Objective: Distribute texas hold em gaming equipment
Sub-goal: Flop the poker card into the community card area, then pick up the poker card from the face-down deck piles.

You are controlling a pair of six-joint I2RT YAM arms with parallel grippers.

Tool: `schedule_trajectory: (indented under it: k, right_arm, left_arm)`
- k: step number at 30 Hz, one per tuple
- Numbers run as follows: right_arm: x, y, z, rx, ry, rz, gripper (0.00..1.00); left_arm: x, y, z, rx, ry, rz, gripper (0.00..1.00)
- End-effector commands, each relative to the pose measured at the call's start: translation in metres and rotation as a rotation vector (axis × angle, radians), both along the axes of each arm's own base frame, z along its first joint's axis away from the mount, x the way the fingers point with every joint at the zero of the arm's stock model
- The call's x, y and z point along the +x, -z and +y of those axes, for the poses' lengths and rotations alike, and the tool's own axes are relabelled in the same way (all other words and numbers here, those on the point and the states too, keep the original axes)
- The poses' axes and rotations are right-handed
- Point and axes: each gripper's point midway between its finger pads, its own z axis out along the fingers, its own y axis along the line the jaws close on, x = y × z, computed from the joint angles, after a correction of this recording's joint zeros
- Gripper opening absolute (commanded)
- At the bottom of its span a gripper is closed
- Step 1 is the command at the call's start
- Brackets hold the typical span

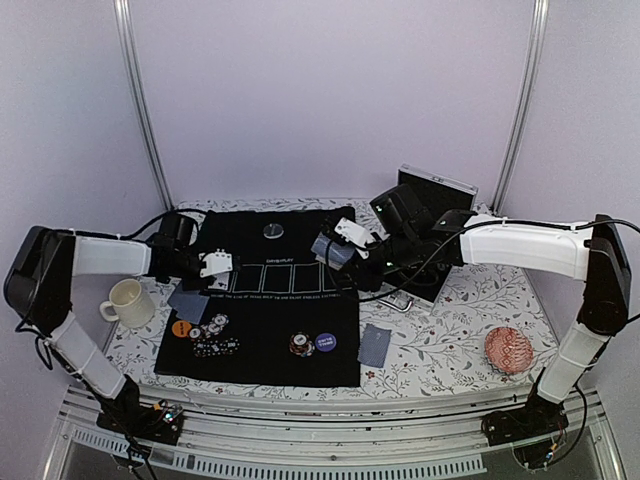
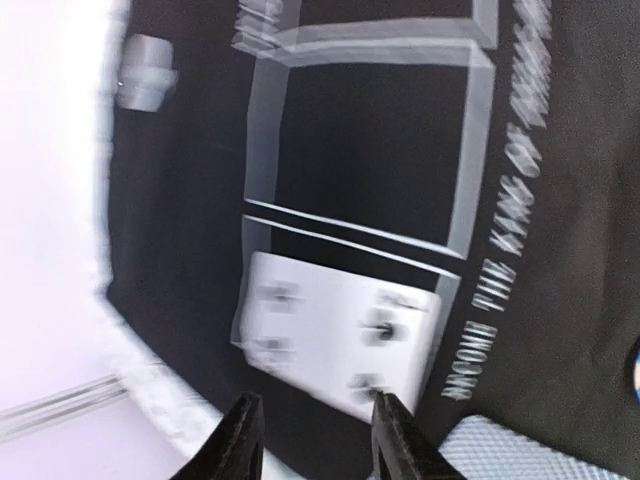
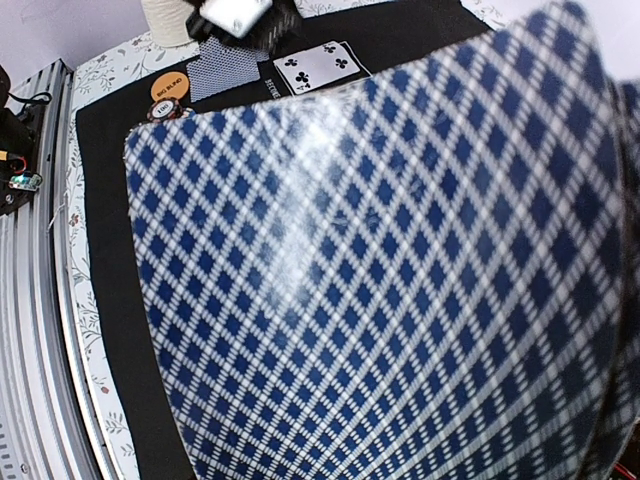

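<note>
My left gripper (image 2: 318, 430) is open, its jaws apart just above the black mat (image 1: 260, 360). A white face-up playing card (image 2: 340, 340) lies flat in the mat's leftmost printed box, just beyond the fingertips and free of them. In the top view the left gripper (image 1: 218, 265) hovers over that box. My right gripper (image 1: 345, 238) hangs over the mat's right boxes, shut on a stack of playing cards (image 3: 380, 280) whose blue diamond back fills the right wrist view and hides the fingers. On the mat lie a silver disc (image 1: 273, 231), an orange disc (image 1: 181, 327), chip stacks (image 1: 215, 325) and a purple disc (image 1: 325, 342).
A cream mug (image 1: 128, 302) stands left of the mat. A face-down card (image 1: 188, 303) lies at the mat's left edge and another (image 1: 375, 343) on the flowered cloth to its right. A red patterned disc (image 1: 508, 350) sits at the right, with a black case (image 1: 430, 215) behind.
</note>
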Motion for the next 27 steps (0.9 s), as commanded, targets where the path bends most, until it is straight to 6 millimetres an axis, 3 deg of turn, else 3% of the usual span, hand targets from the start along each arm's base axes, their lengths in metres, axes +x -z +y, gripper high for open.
schedule_trajectory:
  k: [1,3,5,8,11,13,14,18,27]
  right_arm:
    - [0.003,-0.021,-0.003,0.042,0.02,-0.036,0.37]
    - [0.005,-0.022,-0.002,0.04,0.023,-0.04,0.37]
    - [0.008,-0.023,-0.001,0.041,0.027,-0.042,0.37]
    - [0.011,-0.028,0.002,0.052,0.031,-0.047,0.37]
    - [0.012,-0.032,0.005,0.061,0.033,-0.052,0.37]
    - [0.014,-0.033,0.007,0.058,0.036,-0.055,0.37]
    - [0.014,-0.033,0.008,0.054,0.037,-0.056,0.37]
    - [0.014,-0.031,0.01,0.053,0.031,-0.053,0.37]
    - [0.009,-0.03,0.019,0.058,0.014,-0.044,0.37]
  left_arm:
    - [0.029,-0.122,-0.036,-0.25,-0.055,-0.284,0.42]
    - [0.032,-0.187,-0.053,-0.489,-0.121,-0.381,0.53]
    - [0.025,-0.243,-0.076,-0.809,-0.183,-0.32,0.63]
    - [-0.005,-0.283,-0.118,-1.176,-0.17,-0.032,0.66]
    - [-0.029,-0.279,-0.155,-1.336,-0.169,0.246,0.75]
    - [-0.048,-0.268,-0.184,-1.348,-0.137,0.425,0.96]
    - [-0.058,-0.262,-0.198,-1.334,-0.118,0.491,0.98]
    - [-0.073,-0.247,-0.23,-1.259,-0.1,0.591,0.97]
    - [-0.067,-0.222,-0.248,-1.189,-0.122,0.654,0.87]
